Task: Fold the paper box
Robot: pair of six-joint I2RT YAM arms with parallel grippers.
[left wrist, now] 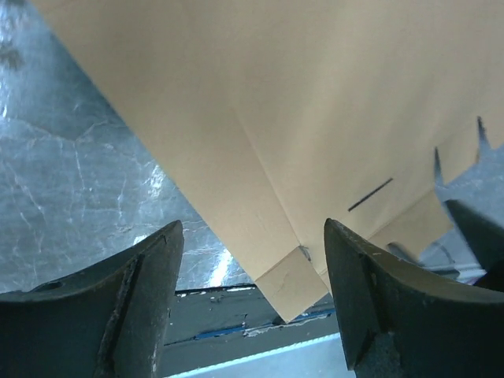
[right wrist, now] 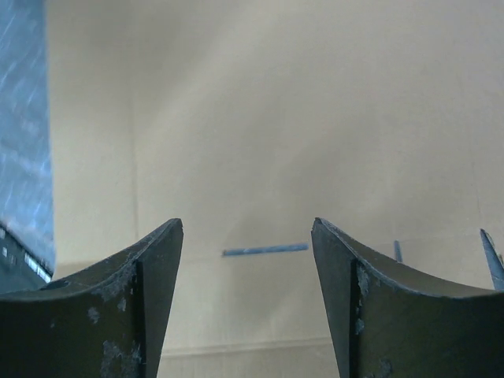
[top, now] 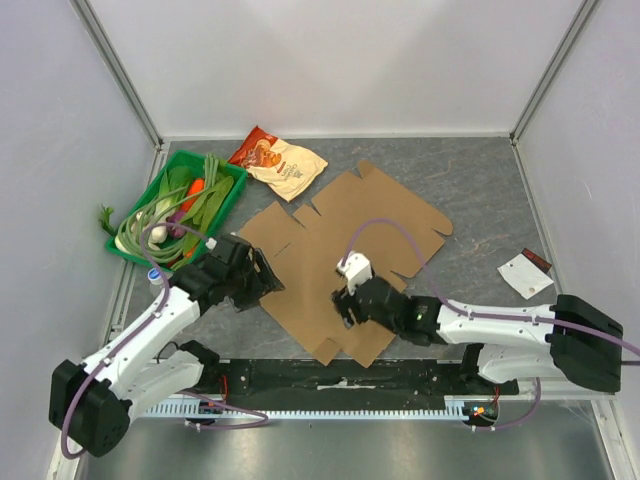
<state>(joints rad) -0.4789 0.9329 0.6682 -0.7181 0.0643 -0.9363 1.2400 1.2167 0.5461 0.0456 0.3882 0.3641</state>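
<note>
The left pincer [left wrist: 252, 236] has its dark, curved fingers spread wide with nothing between them. It hovers over the nine o'clock edge of the flat brown corrugated cardboard cutout of the paper box [top: 345, 245]. The right pincer [right wrist: 248, 228] is also spread and grips nothing. It is poised over the cutout's smooth, unprinted face toward six o'clock, where a short slit is cut in the board. Whether its tips touch the board, I cannot tell.

The cutout lies unfolded mid-table, with creased panels, notched flaps and tabs fanning toward one o'clock. Beneath it is a grey, marble-veined, slightly glossy tabletop [top: 480, 190], enclosed by plain white walls with metal corner posts. At ten o'clock stands a green plastic basket [top: 216, 167] of vegetables. At eleven o'clock a cream-and-red crinkled snack bag [top: 280, 160] lies just beside the cutout. A small white card with a dark red edge [top: 525, 273] lies at three o'clock, well apart.
</note>
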